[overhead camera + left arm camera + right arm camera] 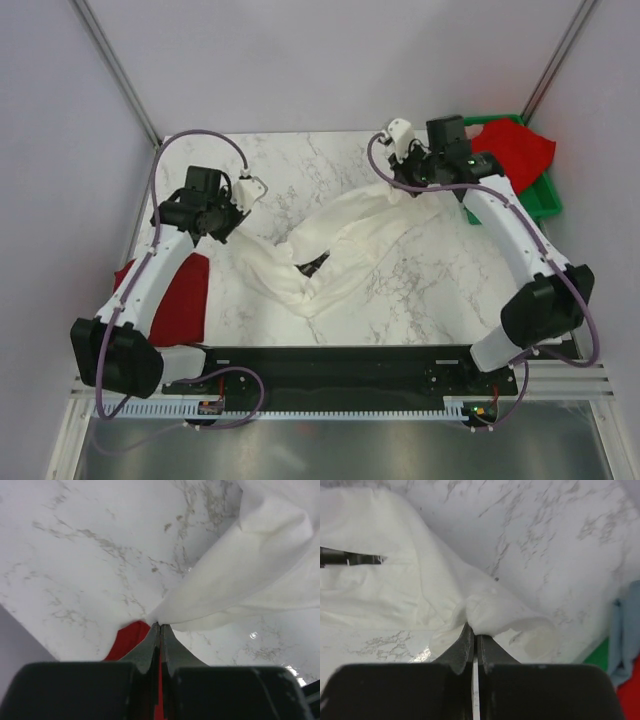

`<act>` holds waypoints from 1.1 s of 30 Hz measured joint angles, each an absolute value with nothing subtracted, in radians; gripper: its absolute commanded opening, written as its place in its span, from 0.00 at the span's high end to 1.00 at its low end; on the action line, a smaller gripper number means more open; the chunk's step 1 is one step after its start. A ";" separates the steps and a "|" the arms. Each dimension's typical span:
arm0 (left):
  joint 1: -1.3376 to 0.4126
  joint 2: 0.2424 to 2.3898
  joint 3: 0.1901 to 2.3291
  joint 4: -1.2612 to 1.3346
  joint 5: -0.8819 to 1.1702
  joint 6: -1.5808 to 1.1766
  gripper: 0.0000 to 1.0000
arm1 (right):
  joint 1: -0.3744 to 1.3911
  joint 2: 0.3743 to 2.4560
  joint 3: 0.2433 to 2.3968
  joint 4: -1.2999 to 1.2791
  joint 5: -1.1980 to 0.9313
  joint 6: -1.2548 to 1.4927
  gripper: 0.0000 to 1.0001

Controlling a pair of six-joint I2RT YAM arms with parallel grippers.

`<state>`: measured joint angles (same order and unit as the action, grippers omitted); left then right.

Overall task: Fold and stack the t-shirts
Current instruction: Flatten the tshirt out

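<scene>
A large white t-shirt (335, 250) hangs stretched between my two grippers and sags in a V onto the marble table (300, 160), with a small dark patch (312, 265) near its middle. My left gripper (238, 228) is shut on one end of it; the left wrist view shows the closed gripper (160, 626) pinching the white cloth (240, 575). My right gripper (400, 190) is shut on the other end; the right wrist view shows the gripper (474, 630) pinching a bunched fold (395, 590). A red t-shirt (180, 300) lies at the table's left edge, also in the left wrist view (127, 640).
A green bin (545, 195) stands at the back right with another red t-shirt (515, 150) draped in it. The right wrist view shows a grey-blue cloth (622, 630) beside the bin's green edge (597, 655). Grey walls enclose the table on three sides.
</scene>
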<state>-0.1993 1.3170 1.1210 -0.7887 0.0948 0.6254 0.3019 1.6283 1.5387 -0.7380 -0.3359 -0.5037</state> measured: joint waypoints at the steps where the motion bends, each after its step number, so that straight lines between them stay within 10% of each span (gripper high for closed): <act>1: -0.199 1.291 1.140 -0.787 0.091 0.625 0.98 | 0.299 1.594 1.557 -0.735 -0.336 -0.496 1.00; 17: -0.200 0.962 1.258 -0.731 -0.012 0.655 0.98 | 0.289 1.223 1.605 -0.868 -0.288 -0.354 1.00; 26: -0.181 1.164 1.181 -0.500 -0.025 0.728 0.98 | 0.184 1.411 1.536 -0.754 -0.254 -0.380 0.99; 28: -0.165 1.291 1.183 -0.429 -0.023 0.733 0.98 | 0.151 1.544 1.566 -0.710 -0.255 -0.382 0.89; 29: -0.155 1.361 1.196 -0.407 -0.025 0.732 0.98 | 0.136 1.621 1.602 -0.703 -0.251 -0.380 0.68; 33: -0.117 1.635 1.345 -0.394 -0.046 0.709 0.98 | 0.069 1.943 1.851 -0.688 -0.194 -0.347 0.53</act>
